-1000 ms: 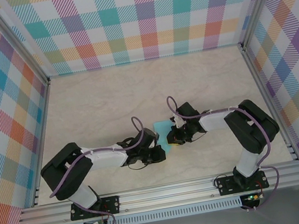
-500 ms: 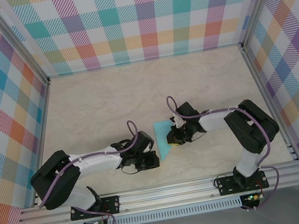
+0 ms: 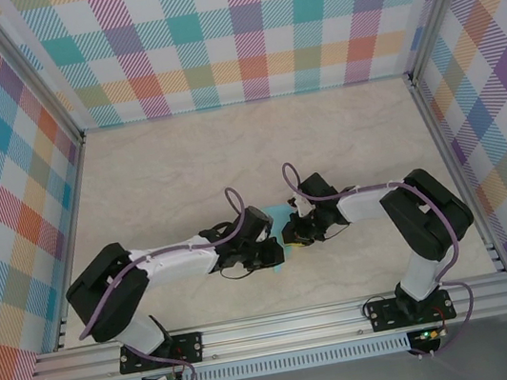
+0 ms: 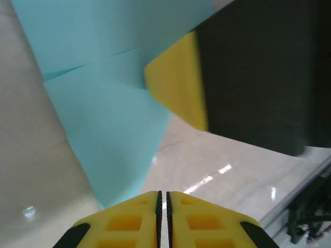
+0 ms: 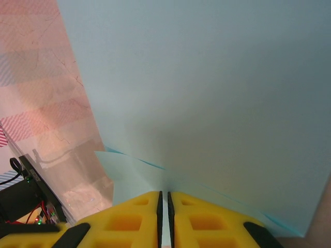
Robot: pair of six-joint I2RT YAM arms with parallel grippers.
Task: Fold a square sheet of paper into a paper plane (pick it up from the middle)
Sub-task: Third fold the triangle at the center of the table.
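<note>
Two sets of fingers meet at the middle of the worktop (image 3: 164, 175) in the top view. Your left fingers (image 3: 272, 255) and right fingers (image 3: 292, 235) sit just beside each other. The square sheet of paper (image 3: 280, 211) lies between and partly under them.

Left wrist view: your left fingers (image 4: 134, 219) are closed, with their tips at the narrow lower corner of the sheet (image 4: 114, 129). One crease line crosses the paper, and a right finger sits over its upper part. I cannot tell whether the left tips nip the corner.

Right wrist view: your right fingers (image 5: 129, 219) are closed, and the paper layers run in toward the slit between them. A loose flap stands slightly raised at the left.

Judgement: a fold is being set.

- Pin the sheet with the right fingers.
- Draw the left tips along the fold line under light pressure.
- Flatten the raised flap before you release.
</note>
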